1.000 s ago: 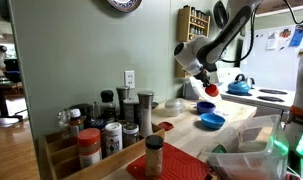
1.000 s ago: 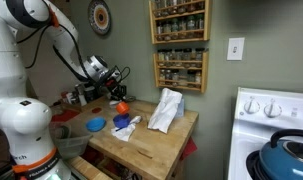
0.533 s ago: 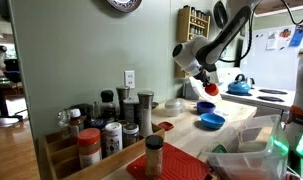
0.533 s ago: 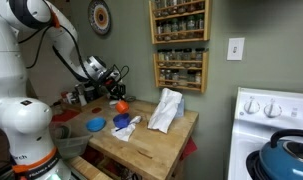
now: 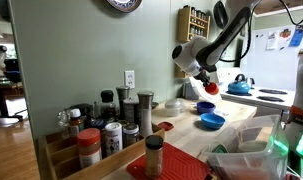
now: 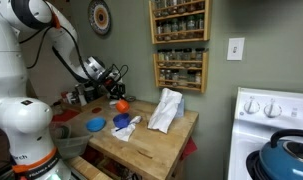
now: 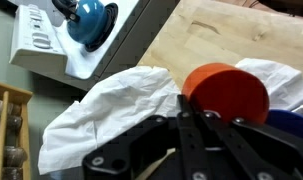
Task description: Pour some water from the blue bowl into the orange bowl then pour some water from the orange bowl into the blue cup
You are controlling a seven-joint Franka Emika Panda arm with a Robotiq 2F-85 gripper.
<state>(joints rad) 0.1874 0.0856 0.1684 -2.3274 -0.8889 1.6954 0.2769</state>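
Observation:
My gripper (image 5: 205, 85) is shut on the rim of the orange bowl (image 5: 210, 89) and holds it in the air, tilted on its side. In the wrist view the bowl's (image 7: 226, 88) open inside faces the camera, just beyond the fingers (image 7: 191, 106). It also shows in an exterior view (image 6: 119, 104), held by the gripper (image 6: 114, 97). The blue cup (image 5: 204, 107) stands right below it on the wooden counter (image 6: 156, 145) and also shows in an exterior view (image 6: 121, 121). The blue bowl (image 5: 214, 121) sits on the counter beside the cup and shows in both exterior views (image 6: 95, 125). No water can be seen.
A crumpled white cloth (image 6: 166, 110) lies on the counter past the cup, also in the wrist view (image 7: 106, 115). A pale blue kettle (image 7: 88, 15) stands on the white stove (image 6: 276, 125). Spice jars (image 5: 106, 125) crowd one end. Wall spice racks (image 6: 181, 40) hang behind.

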